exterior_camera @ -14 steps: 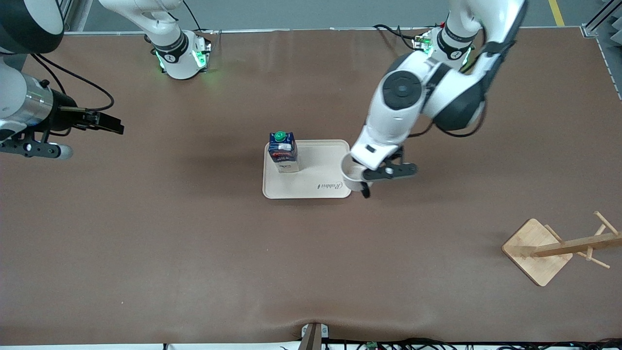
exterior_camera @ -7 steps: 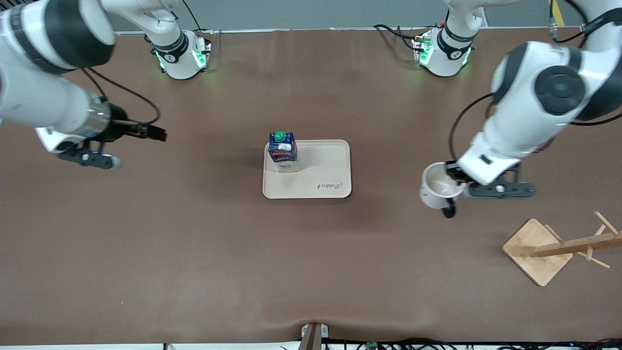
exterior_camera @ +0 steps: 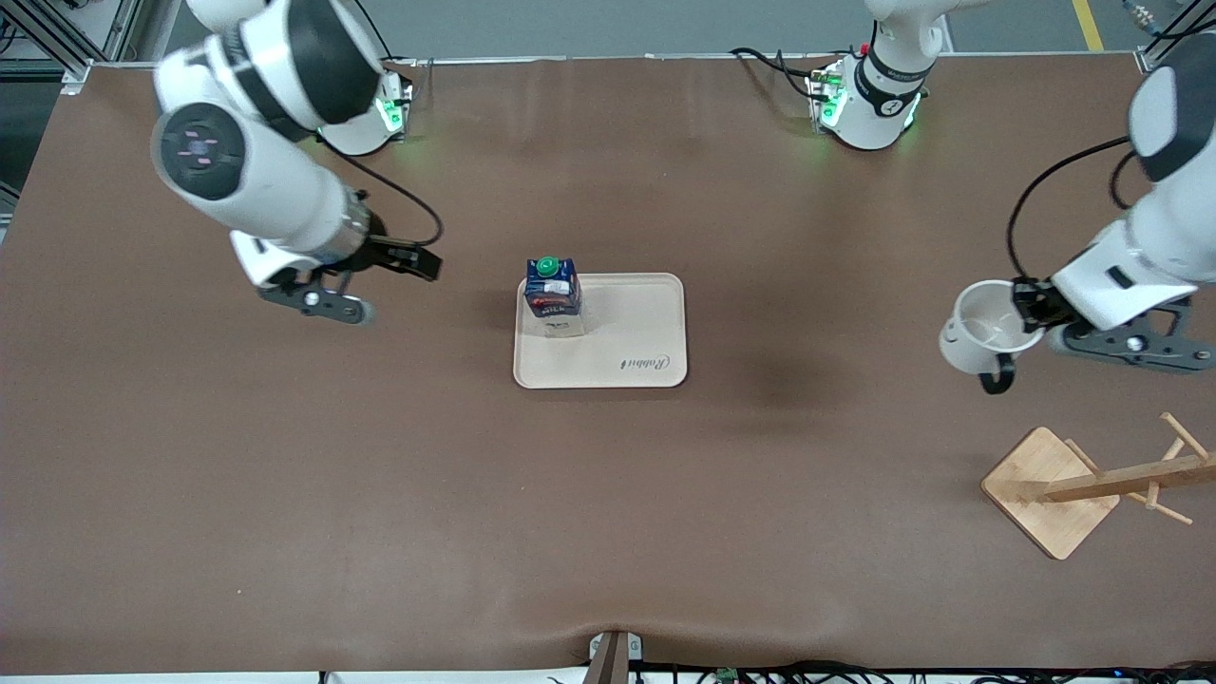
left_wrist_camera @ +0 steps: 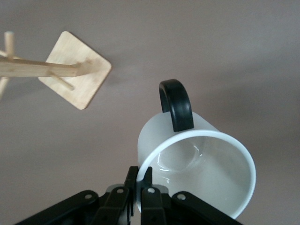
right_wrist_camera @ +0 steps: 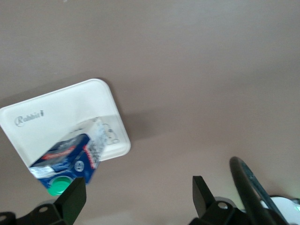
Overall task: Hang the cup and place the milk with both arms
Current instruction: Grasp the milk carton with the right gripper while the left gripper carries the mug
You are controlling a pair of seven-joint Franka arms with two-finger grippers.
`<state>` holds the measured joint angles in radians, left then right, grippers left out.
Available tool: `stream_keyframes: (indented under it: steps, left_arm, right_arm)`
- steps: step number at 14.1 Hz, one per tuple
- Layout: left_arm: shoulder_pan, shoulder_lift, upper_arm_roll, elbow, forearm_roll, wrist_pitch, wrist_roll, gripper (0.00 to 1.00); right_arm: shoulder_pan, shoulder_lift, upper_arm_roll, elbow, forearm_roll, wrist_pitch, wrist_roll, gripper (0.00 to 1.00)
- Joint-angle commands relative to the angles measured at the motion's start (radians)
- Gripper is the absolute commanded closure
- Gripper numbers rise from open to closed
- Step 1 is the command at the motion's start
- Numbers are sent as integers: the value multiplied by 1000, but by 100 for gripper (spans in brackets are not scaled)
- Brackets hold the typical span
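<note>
My left gripper (exterior_camera: 1024,306) is shut on the rim of the white cup (exterior_camera: 977,337) and holds it tilted in the air over bare table. That spot is between the tray and the wooden rack (exterior_camera: 1092,484). The cup's black handle (exterior_camera: 995,381) points toward the rack. In the left wrist view the fingers (left_wrist_camera: 140,176) pinch the cup's wall (left_wrist_camera: 201,173); its drawn face is hidden. The milk (exterior_camera: 553,296) stands upright on the beige tray (exterior_camera: 617,366). My right gripper (exterior_camera: 420,261) is open and empty, beside the milk (right_wrist_camera: 65,161) toward the right arm's end.
The wooden rack, a square base with a pegged post, stands near the left arm's end of the table, nearer the front camera than the cup; it shows in the left wrist view (left_wrist_camera: 70,70). The tray (right_wrist_camera: 61,117) lies at mid-table. The brown table cover spreads all round.
My left gripper has carried the cup from the tray's edge toward the left arm's end, closer to the rack. My right gripper has swung in toward the milk.
</note>
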<state>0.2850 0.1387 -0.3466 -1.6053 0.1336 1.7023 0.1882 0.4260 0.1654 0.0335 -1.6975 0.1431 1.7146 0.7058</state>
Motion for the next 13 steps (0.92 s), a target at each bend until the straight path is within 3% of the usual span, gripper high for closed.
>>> stream_keyframes:
  steps: [1,7,13]
  left_arm:
    - [75,-14,-8,2,-5,-13,124,100]
    - [207,50,-6,62,-37,49,394,100]
    - [246,102,-6,105,-52,114,447,100]
  right_arm:
    - [69,72,-7,6,6,94,35,0]
    - [163,161,-7,9,53,239,135,0]
    - [220,229,-6,10,67,296,166,0]
